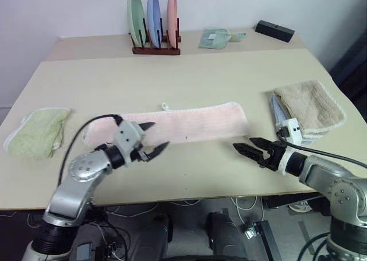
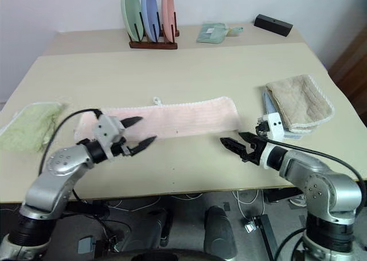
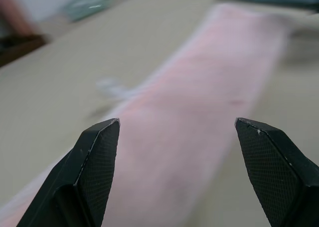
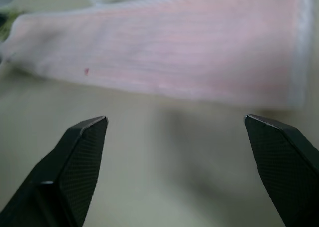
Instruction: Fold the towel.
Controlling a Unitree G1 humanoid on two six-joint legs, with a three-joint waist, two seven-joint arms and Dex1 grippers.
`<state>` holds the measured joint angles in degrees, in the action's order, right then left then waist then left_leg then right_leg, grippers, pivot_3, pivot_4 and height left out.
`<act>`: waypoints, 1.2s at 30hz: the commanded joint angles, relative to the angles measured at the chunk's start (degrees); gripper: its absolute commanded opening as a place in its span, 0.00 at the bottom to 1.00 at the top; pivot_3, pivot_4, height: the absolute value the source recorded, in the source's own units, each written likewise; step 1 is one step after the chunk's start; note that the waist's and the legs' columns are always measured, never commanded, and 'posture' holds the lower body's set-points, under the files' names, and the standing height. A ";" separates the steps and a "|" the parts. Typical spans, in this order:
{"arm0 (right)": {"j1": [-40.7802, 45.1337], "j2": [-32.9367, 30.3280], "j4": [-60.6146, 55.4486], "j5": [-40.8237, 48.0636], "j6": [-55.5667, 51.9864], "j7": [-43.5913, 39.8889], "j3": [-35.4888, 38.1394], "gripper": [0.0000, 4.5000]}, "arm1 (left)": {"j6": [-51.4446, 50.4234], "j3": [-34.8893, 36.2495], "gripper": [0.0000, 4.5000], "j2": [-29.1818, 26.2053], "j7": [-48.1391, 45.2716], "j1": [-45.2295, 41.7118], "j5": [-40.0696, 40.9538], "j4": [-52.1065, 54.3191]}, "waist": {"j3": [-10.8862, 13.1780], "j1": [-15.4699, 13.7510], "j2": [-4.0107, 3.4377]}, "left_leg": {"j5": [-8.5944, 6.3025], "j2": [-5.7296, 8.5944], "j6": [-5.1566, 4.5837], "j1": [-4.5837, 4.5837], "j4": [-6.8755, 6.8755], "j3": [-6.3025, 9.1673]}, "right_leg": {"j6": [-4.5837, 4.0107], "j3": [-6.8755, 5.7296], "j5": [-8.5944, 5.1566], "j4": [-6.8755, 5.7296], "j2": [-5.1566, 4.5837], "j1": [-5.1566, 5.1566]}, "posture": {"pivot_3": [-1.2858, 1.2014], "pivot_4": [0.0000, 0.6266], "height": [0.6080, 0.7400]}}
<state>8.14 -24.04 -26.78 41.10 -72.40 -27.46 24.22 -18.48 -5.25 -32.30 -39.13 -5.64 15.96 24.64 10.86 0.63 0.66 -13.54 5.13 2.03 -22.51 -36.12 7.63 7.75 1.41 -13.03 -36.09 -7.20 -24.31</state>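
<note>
A pale beige bench (image 1: 189, 71) carries the pink towel (image 1: 189, 123) laid out long at its middle, a green folded towel (image 1: 37, 132) at the left edge, a tan folded towel (image 1: 309, 106) at the right, and at the back a plate rack (image 1: 155, 26), a small green cloth (image 1: 215, 38) and a black box (image 1: 275, 30).

Pink towel (image 1: 189, 123) lies flat, a long strip.

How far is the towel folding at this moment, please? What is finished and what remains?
The pink towel lies on the table as a long narrow strip, so a lengthwise fold looks done. Nothing is in hand: the left gripper and the right gripper are both open and empty, hovering near its two ends. Probably left: folding the strip end to end into a compact stack.
</note>
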 commanded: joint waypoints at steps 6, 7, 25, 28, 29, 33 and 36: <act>12.55 15.54 6.37 -0.41 -11.18 20.81 12.68 0.99 | -2.73 -2.64 0.84 2.37 -0.27 -3.59 1.07 4.05 | -0.03 0.04 -0.03 | 0.00 0.00 0.00 0.02 -0.01 0.03 | -0.01 0.00 0.01 -0.01 0.04 0.00 | 0.52 0.24 0.98; 14.09 16.72 7.24 -0.40 -11.62 22.12 14.17 0.99 | -2.83 -2.59 0.84 2.36 -0.23 -3.51 0.88 4.06 | -0.03 0.05 -0.05 | 0.00 0.00 0.00 0.02 0.01 0.03 | -0.01 0.00 0.01 -0.01 0.05 0.00 | 0.52 0.24 0.98; 23.32 13.90 9.83 1.42 -12.61 28.21 21.07 0.02 | -3.20 -2.28 0.84 2.40 1.75 -0.05 0.25 6.21 | -0.05 0.11 -0.14 | 0.00 0.02 -0.01 0.02 0.05 0.02 | -0.04 0.00 0.02 -0.01 0.12 -0.01 | 0.52 0.24 0.98; 22.65 7.38 7.55 3.62 -14.37 24.67 21.06 0.02 | -2.86 -2.20 0.84 2.31 1.47 -0.12 0.33 5.54 | -0.03 0.05 -0.16 | 0.00 0.01 -0.02 -0.02 0.02 0.03 | -0.03 -0.01 0.02 0.02 0.12 0.01 | 0.52 0.24 0.98; 22.24 3.75 7.00 3.90 -14.11 22.77 19.87 0.02 | -2.64 -2.25 0.84 2.32 1.30 -0.28 0.28 5.05 | -0.03 0.11 -0.16 | 0.00 0.01 -0.02 -0.02 0.02 0.02 | -0.03 -0.01 0.02 0.04 0.12 0.01 | 0.52 0.24 0.98; 19.15 -9.10 3.60 2.56 -8.00 13.97 8.37 0.02 | -2.02 -2.87 0.84 2.64 0.62 -1.53 -0.08 3.13 | -0.04 0.21 -0.15 | -0.02 0.01 -0.05 -0.02 0.04 -0.03 | -0.02 -0.01 0.00 0.06 0.12 0.01 | 0.52 0.24 0.98; 17.69 -14.48 -0.74 2.14 -2.72 7.78 -1.27 0.02 | -1.49 -3.52 0.84 2.73 0.03 -2.44 -0.88 2.29 | -0.04 0.56 -0.14 | -0.04 -0.06 -0.09 0.03 0.07 -0.11 | -0.01 -0.01 -0.01 0.08 0.17 0.02 | 0.52 0.24 0.98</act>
<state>25.77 -37.40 -23.69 42.81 -78.35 -15.96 27.79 -21.47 -8.63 -29.61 -38.73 -7.58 15.42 26.44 10.82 1.19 0.52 -13.59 5.04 1.92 -22.49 -36.06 7.52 7.74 1.40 -13.05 -35.99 -7.00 -24.29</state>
